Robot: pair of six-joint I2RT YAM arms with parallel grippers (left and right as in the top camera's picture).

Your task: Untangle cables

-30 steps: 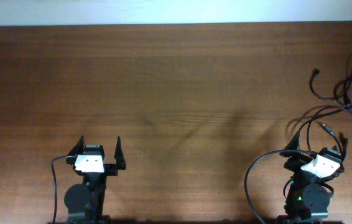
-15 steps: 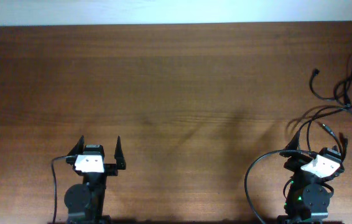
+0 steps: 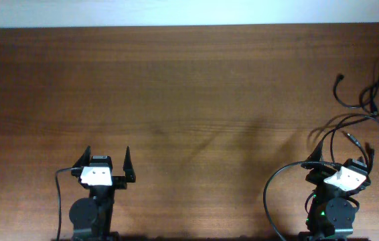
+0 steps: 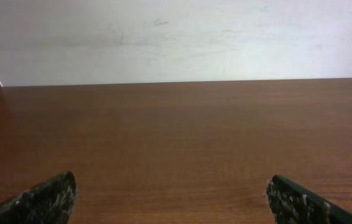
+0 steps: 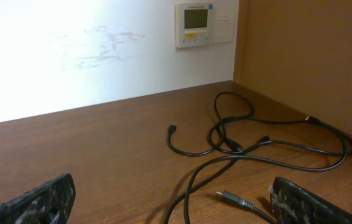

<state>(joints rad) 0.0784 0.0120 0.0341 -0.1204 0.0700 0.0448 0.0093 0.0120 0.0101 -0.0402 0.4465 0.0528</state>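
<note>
The thin black cables [image 3: 370, 100] lie loosely tangled at the table's far right edge, running off the frame. In the right wrist view they loop and cross [image 5: 238, 146], with one small plug end [image 5: 232, 199] close in front of my right gripper and another plug end [image 5: 172, 129] farther back. My right gripper [image 3: 342, 152] is open and empty near the table's front, with cable strands passing just ahead of it; its fingertips [image 5: 306, 202] frame the near plug. My left gripper [image 3: 106, 161] is open and empty at the front left, far from the cables, with only bare table between its fingertips [image 4: 45, 199].
A wooden side panel [image 5: 306, 56] rises at the table's right edge behind the cables. A white wall with a small control panel [image 5: 204, 23] runs along the back. Thicker arm cables loop beside the right arm's base [image 3: 273, 194] and the left arm's base [image 3: 59, 194].
</note>
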